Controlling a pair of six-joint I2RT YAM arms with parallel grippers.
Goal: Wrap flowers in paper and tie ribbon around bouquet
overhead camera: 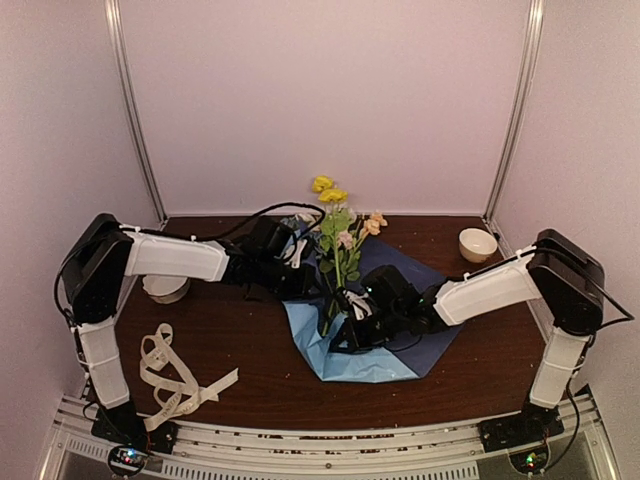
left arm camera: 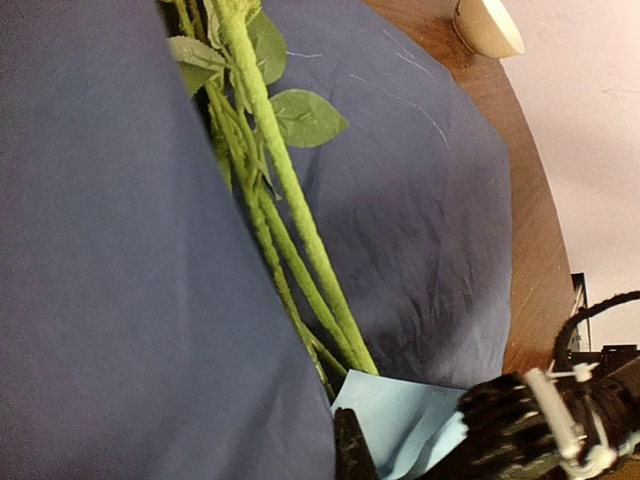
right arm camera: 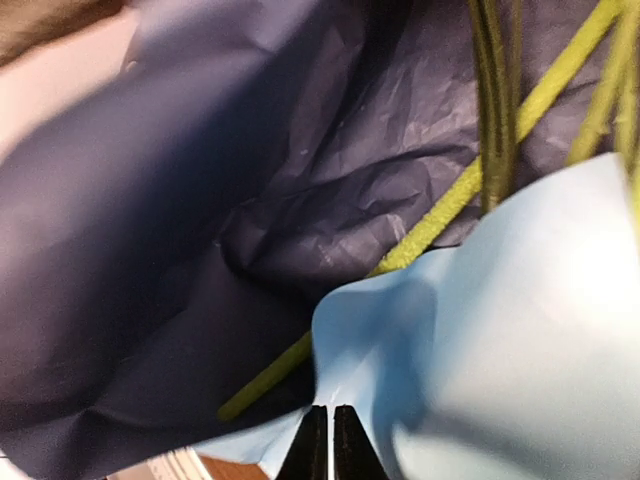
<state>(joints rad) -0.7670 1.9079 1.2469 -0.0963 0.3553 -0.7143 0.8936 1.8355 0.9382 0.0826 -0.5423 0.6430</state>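
Observation:
The flowers (overhead camera: 336, 235) lie on the paper (overhead camera: 400, 345) at mid-table, yellow blooms at the far end. Their green stems (left arm camera: 290, 210) run down between navy folds of the paper (left arm camera: 420, 200). My left gripper (overhead camera: 305, 275) is at the sheet's left side, shut on a raised navy fold. Only one finger (left arm camera: 350, 445) shows; the fold hides the other. My right gripper (right arm camera: 329, 425) pinches a light-blue corner of the paper (right arm camera: 520, 330) folded up over the stem ends (right arm camera: 270, 375). That right gripper (left arm camera: 520, 430) shows in the left wrist view too. The ribbon (overhead camera: 170, 375) lies looped at the front left.
A white bowl (overhead camera: 165, 288) sits under the left arm at the left. A cream bowl (overhead camera: 477, 243) stands at the back right, seen also as a cream bowl (left arm camera: 487, 25) in the left wrist view. The brown table (overhead camera: 250, 340) shows between ribbon and paper.

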